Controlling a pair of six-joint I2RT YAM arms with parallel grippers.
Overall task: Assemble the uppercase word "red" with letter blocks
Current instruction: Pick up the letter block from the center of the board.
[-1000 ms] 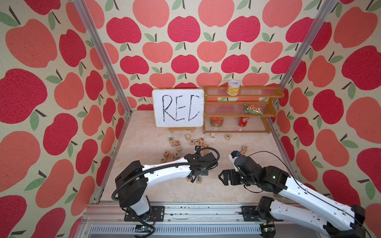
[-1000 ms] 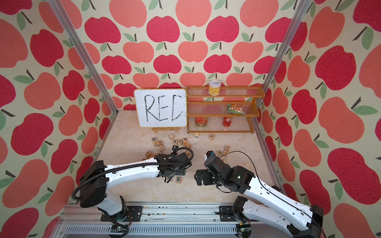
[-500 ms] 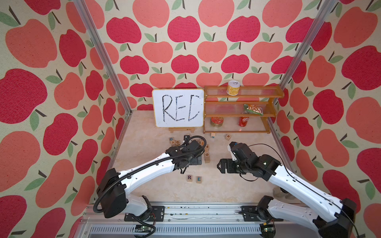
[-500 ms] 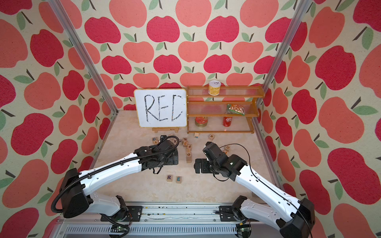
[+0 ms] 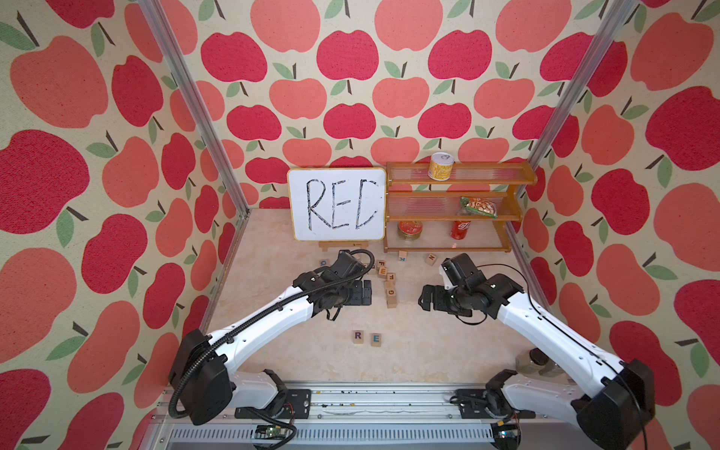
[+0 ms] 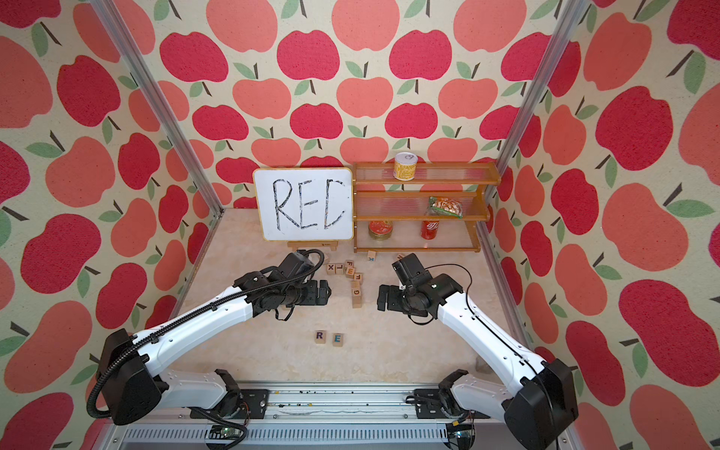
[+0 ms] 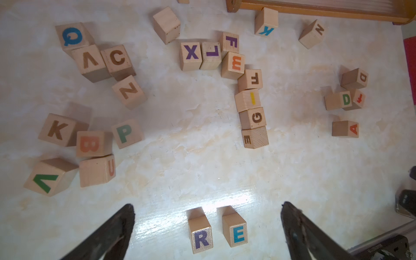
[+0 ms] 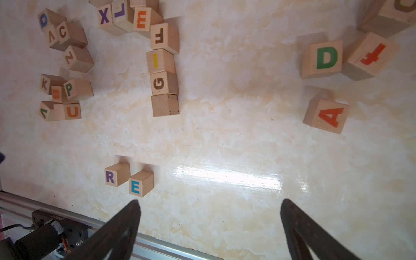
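We saw the pale surface (image 5: 311, 362) with both arms reaching over its middle. The left gripper (image 5: 366, 292) hung spread wide with nothing in it, and the right gripper (image 5: 425, 298) faced it nearer the right edge, equally wide and empty. The R block (image 5: 358, 336) and the E block (image 5: 375, 338) sat side by side with a narrow gap between them, toward the front edge at mid-width. The D block (image 8: 324, 59) lay well apart from them toward the right edge, green letter up, touching a red-lettered cube (image 8: 371, 56).

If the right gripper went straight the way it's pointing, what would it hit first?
Probably bare tabletop: its wrist view shows nothing standing ahead of the open right gripper, though depth is unclear.
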